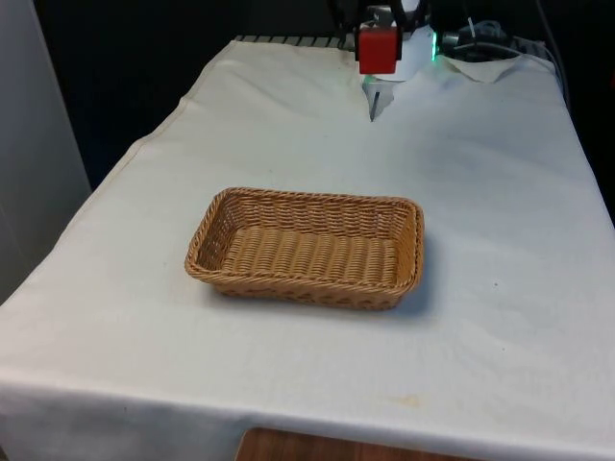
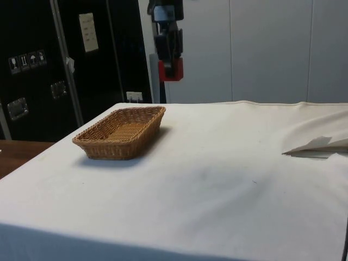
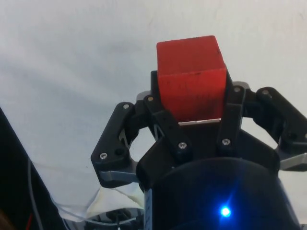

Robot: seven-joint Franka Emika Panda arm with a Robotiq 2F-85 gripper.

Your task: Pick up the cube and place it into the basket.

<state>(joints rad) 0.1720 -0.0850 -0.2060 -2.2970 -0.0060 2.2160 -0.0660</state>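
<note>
While the gripper [image 3: 192,103] is gripping the red cube [image 3: 192,79], both are hanging in the air well above the white cloth [image 1: 480,192], with nothing touching the table. In the wrist view the two black fingers [image 3: 165,112] are pressing against opposite side faces of the cube, and roughly the outer half of the block is projecting past the fingertips (a thin pale strip is showing where its inner edge is meeting the gripper body).

In the side view the gripper [image 2: 170,68] is pointing straight down, and the cube [image 2: 170,70] is sitting at its lower end, level and not tilted. Relative to the basket [image 2: 122,133], the cube is hanging well above the rim and beyond the long side of the basket that is lying farther from the front camera, not over its opening.

In the front view the cube [image 1: 378,48] is appearing beyond the basket's [image 1: 307,248] far long rim, well apart from it and offset slightly toward the front view's right of the basket's middle; the gripper [image 1: 378,40] is directly above it. The basket is a shallow rectangular wicker tray resting flat on the cloth near the table's middle, with its long sides running across the front view, and its woven floor is lying bare. An open slit is showing in the cloth beyond the basket, nearer the robot's base than the cube.
</note>
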